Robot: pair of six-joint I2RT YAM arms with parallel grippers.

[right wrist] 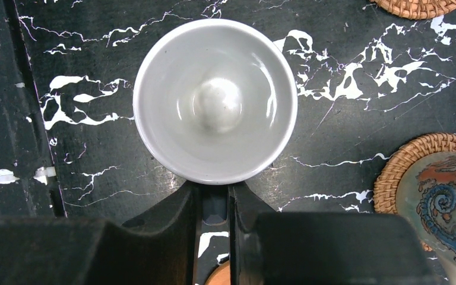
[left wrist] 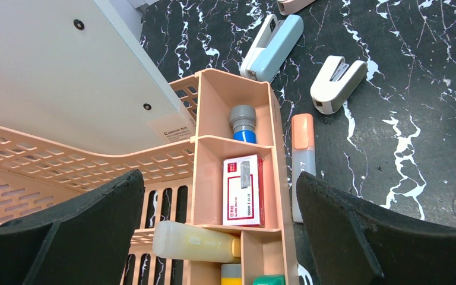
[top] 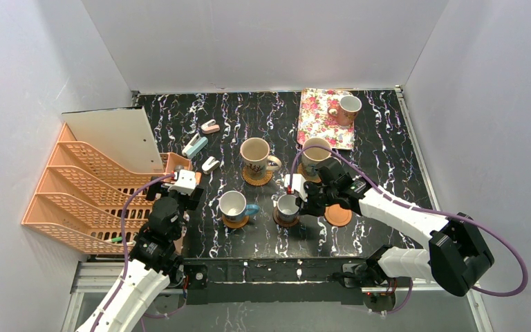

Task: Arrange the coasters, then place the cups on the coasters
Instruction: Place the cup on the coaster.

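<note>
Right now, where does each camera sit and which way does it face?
Top external: above and behind, looking down on the table; left arm and right arm show.
Left wrist: on the left arm, facing down at the peach organizer; open jaws at the bottom corners.
Right wrist: straight down on the white-lined cup; jaws shut on its near side.
Shared: the cup also shows in the top view.

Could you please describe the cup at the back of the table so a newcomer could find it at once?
Right of centre at the back of the black marbled table lies a pink floral tray. The small cup stands on its far right corner, the only cup on the tray.
</note>
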